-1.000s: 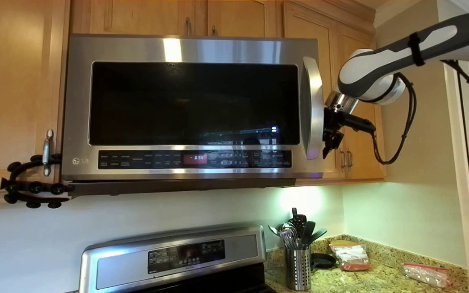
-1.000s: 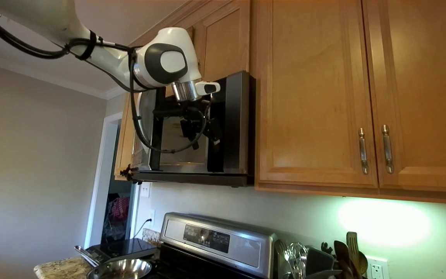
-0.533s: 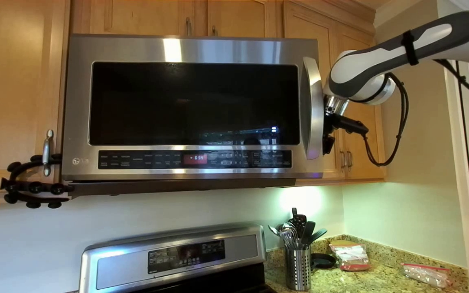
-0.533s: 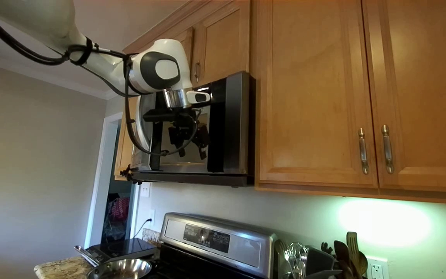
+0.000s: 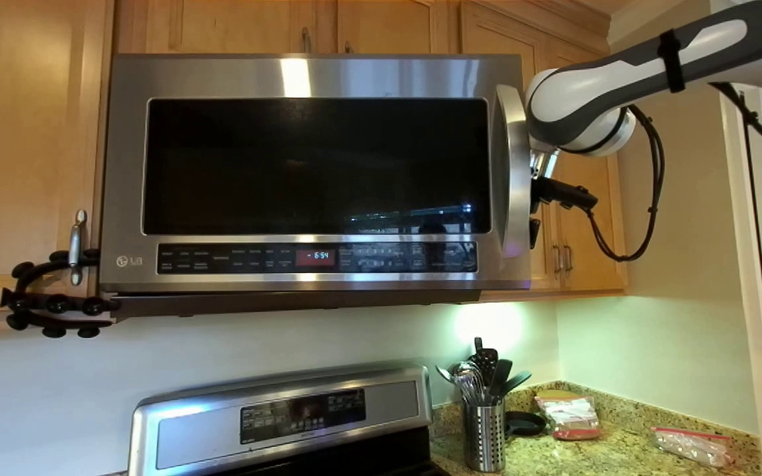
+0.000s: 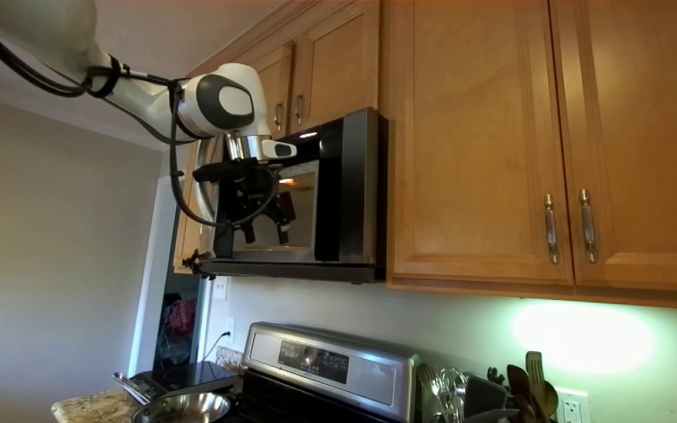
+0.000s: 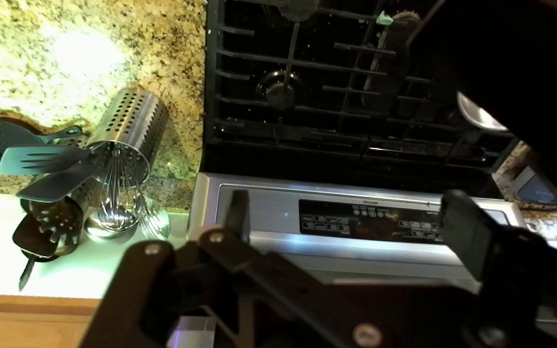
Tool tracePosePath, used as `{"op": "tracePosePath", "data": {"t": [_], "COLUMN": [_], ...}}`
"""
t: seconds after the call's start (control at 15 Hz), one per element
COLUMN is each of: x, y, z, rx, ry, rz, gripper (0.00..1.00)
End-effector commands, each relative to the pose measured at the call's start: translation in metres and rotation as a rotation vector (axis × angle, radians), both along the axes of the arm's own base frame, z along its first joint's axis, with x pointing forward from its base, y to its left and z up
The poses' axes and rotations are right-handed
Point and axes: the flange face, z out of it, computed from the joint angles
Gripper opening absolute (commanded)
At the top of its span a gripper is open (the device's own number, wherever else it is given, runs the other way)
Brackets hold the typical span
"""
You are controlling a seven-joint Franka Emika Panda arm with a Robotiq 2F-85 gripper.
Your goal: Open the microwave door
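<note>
Microwave [image 5: 317,172] badge [image 5: 129,262] reads LG; red display [image 5: 315,257], 6:54.

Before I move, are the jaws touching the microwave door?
Cannot tell: in both exterior views, the jaws and microwave door overlap, leaving neither contact nor gap plain.

Honey-brown paneled wooden cabinets [image 6: 479,141] hang on a smooth pale wall [image 6: 327,302]. Beneath them glows a greenish-white light [image 6: 582,338]. A speckled yellow-brown granite surface [image 5: 626,456] runs below.
</note>
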Motion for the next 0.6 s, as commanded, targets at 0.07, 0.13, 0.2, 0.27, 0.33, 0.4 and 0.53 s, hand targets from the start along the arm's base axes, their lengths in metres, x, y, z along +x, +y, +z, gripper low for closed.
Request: {"op": "tracePosePath", "data": {"t": [0.07, 0.13, 0.2, 0.27, 0.33, 0.4, 0.53], "x": [-0.021, -0.025, -0.029, -0.034, -0.039, -0.045, -0.059], "y": [0.025, 0.03, 0.032, 0.032, 0.033, 0.033, 0.028], "z": [0.008, 0.009, 0.011, 0.013, 0.016, 0.021, 0.029], "rx": [-0.05, -0.057, -0.062, -0.068, -0.074, -0.083, -0.101], "ry": [0.031, 0.031, 0.03, 0.028, 0.025, 0.019, 0.008], "rz": [0.045, 0.051, 0.052, 0.048, 0.044, 0.033, 0.0], "gripper": [1.0, 1.0, 1.0, 1.0, 1.0, 1.0, 1.0]}}
